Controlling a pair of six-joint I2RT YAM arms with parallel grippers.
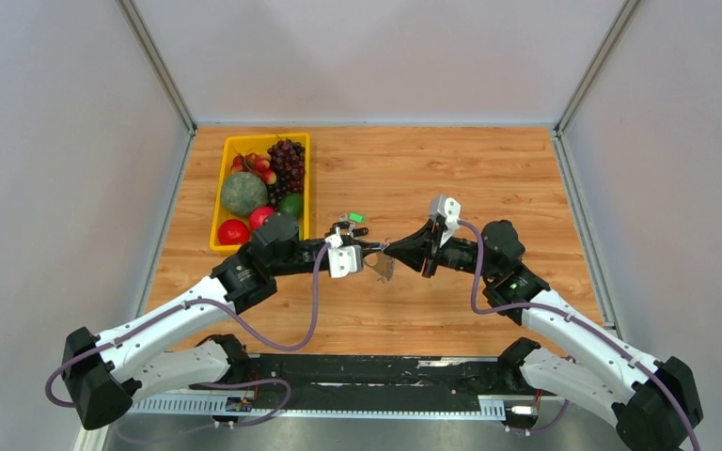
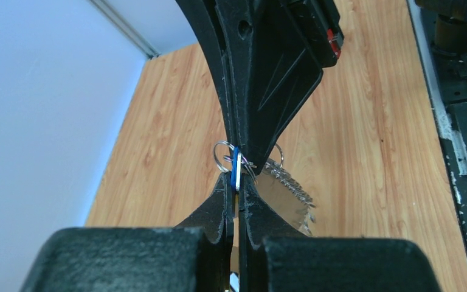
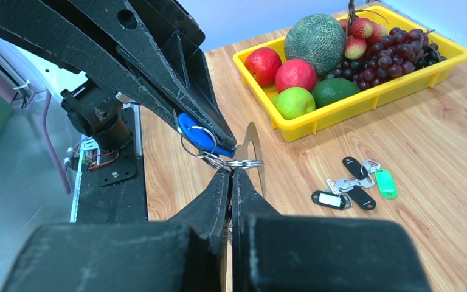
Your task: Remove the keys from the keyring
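Note:
Both grippers meet above the table's middle. My left gripper (image 2: 236,185) is shut on a blue-headed key (image 2: 235,170), which shows as a blue oval in the right wrist view (image 3: 196,135). My right gripper (image 3: 231,171) is shut on the silvery keyring (image 3: 243,163), whose loops (image 2: 221,156) sit between the two sets of fingertips. A shiny chain and flat pendant (image 2: 289,185) hang below it. In the top view the left gripper (image 1: 365,252) and right gripper (image 1: 402,250) are tip to tip. Several loose keys (image 3: 356,182) with black and green heads lie on the table.
A yellow basket (image 1: 221,193) of fruit stands at the back left, also in the right wrist view (image 3: 365,100). The loose keys (image 1: 350,224) lie just beyond the left gripper, near the basket's right side. The table is wooden with metal rails along its sides.

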